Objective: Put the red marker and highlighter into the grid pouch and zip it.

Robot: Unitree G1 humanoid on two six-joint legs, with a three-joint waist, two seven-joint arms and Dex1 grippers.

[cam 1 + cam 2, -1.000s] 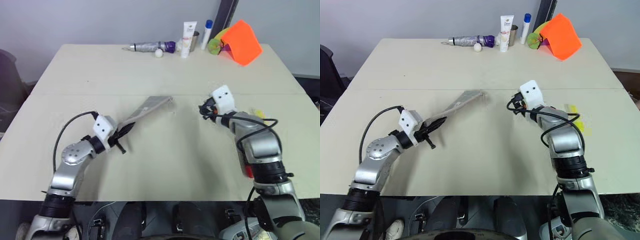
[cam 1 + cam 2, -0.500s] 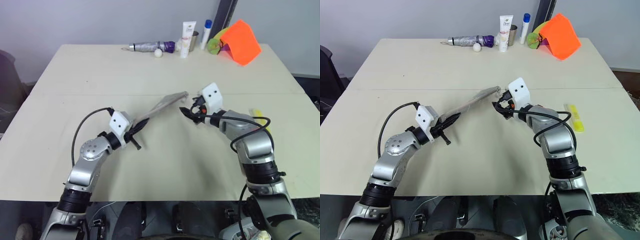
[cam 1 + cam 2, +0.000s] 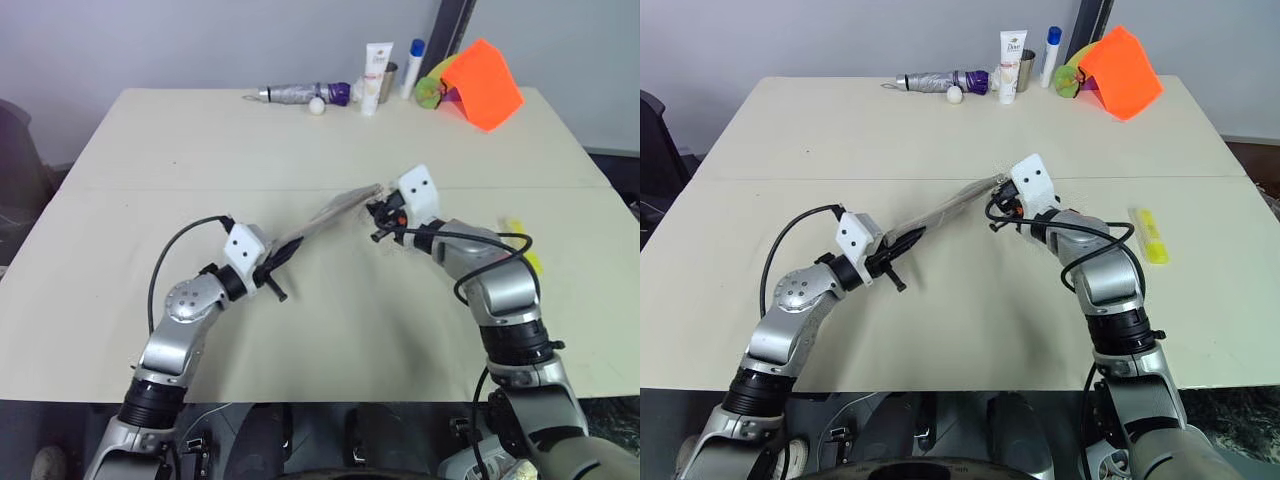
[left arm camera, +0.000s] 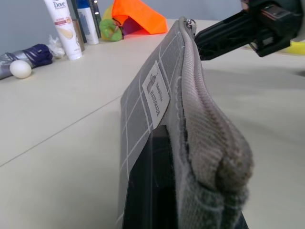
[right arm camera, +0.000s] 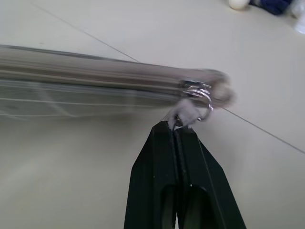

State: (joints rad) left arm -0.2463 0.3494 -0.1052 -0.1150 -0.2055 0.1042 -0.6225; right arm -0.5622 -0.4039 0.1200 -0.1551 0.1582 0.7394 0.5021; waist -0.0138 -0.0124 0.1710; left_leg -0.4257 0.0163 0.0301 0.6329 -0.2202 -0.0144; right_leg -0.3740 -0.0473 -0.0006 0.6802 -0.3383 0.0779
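With the left gripper (image 3: 902, 243) clamped on one end of the grid pouch (image 3: 945, 212) and the right gripper (image 5: 179, 128) pinching its zipper pull (image 5: 188, 116), that thin hold could slip off the cord during the pull.

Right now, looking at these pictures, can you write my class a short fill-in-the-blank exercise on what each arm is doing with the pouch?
1. The left gripper holds one end of the grid ____.
2. The right gripper has its fingers shut on the zipper ____.
3. The yellow ____ lies on the table, beside the right arm.
4. The grid pouch is held ____ the table.

Missing words: pouch; pull; highlighter; above
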